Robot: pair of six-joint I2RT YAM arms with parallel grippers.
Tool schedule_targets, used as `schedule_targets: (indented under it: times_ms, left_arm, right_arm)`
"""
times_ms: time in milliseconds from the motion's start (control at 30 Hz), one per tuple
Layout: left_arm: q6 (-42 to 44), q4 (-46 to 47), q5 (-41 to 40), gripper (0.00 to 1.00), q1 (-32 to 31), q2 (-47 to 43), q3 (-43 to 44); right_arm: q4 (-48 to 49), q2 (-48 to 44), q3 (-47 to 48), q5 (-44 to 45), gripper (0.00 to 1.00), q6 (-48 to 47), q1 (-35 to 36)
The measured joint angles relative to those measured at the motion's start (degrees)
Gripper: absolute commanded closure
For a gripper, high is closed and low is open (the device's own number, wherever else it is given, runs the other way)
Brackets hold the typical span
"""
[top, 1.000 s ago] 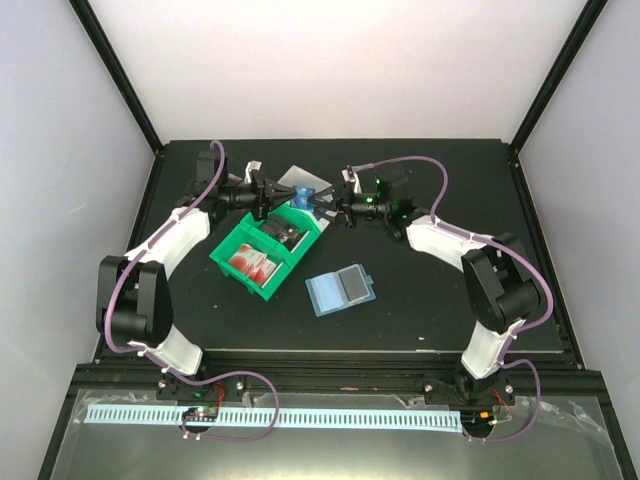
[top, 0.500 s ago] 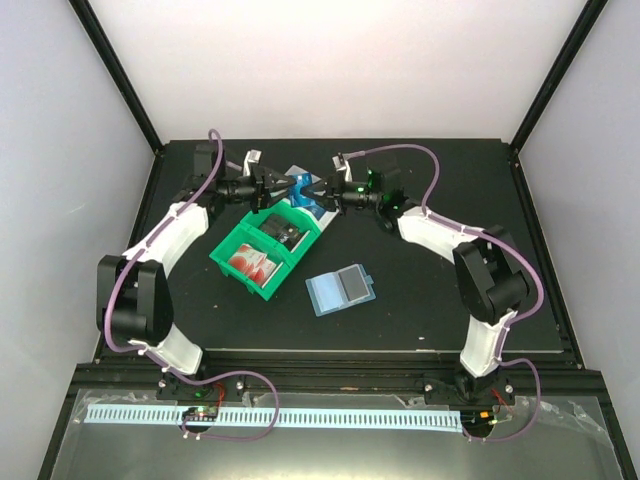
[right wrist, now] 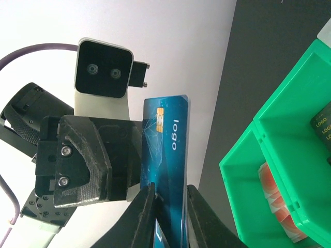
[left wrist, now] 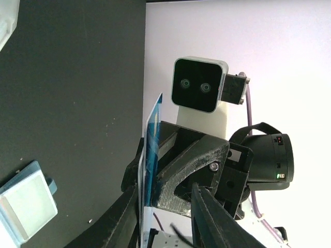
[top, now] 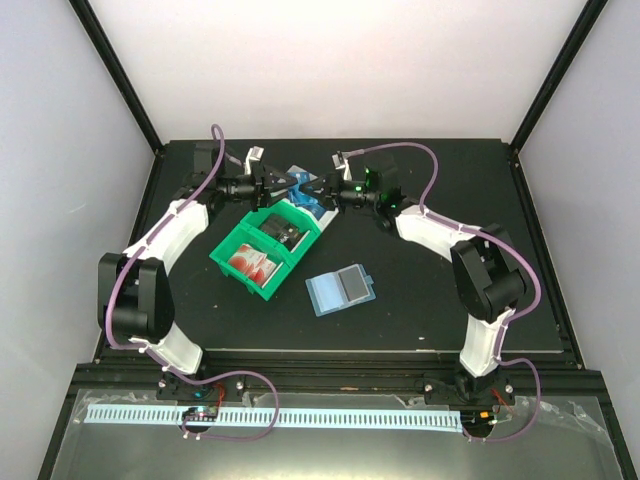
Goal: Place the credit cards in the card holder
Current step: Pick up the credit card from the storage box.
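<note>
Both arms meet in the upper middle of the overhead view, just over the far end of the green bin point(top: 265, 245), with a blue card point(right wrist: 168, 139) standing between them. The right gripper point(top: 322, 196) has its jaws almost closed around the lower part of this card and seems to hold it. The left gripper point(top: 281, 186) has its jaws a little apart, wider than the card is thick, so I judge it is not pinching. The holder point(top: 340, 290) lies open in the lower middle, well apart from the card. The danger I see is that the right grip may be only on a small part, so the card could turn, slip and fall into the green bin or behind it. The two grippers are also very near and could knock each other. In the overhead view the fingers make one dark knot, so the contact is not visible. In the right wrist view the frame cuts off the bottom of the card. Whether a left finger touches the card, I cannot tell.
</note>
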Motion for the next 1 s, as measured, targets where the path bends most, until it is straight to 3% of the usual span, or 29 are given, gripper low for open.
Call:
schedule_targets:
  times_ms: [333, 467, 600, 1000]
  left_arm:
    - [2.2, -1.3, 0.4, 0.89, 0.3, 0.3, 0.5]
    - [3.0, -2.1, 0.6, 0.98, 0.5, 0.5, 0.5]
    - [3.8, -2.3, 1.1, 0.98, 0.9, 0.5, 0.5]
    - [4.7, -2.3, 2.6, 0.98, 1.9, 0.4, 0.6]
  right_arm:
    - [-0.4, 0.0, 0.8, 1.6, 0.83, -0.7, 0.0]
    - [-0.5, 0.0, 0.8, 2.2, 0.76, -0.7, -0.2]
    - [-0.9, 0.0, 0.8, 2.8, 0.68, -1.3, -0.5]
    - [-0.3, -2.2, -2.8, 3.0, 0.67, -2.2, -1.8]
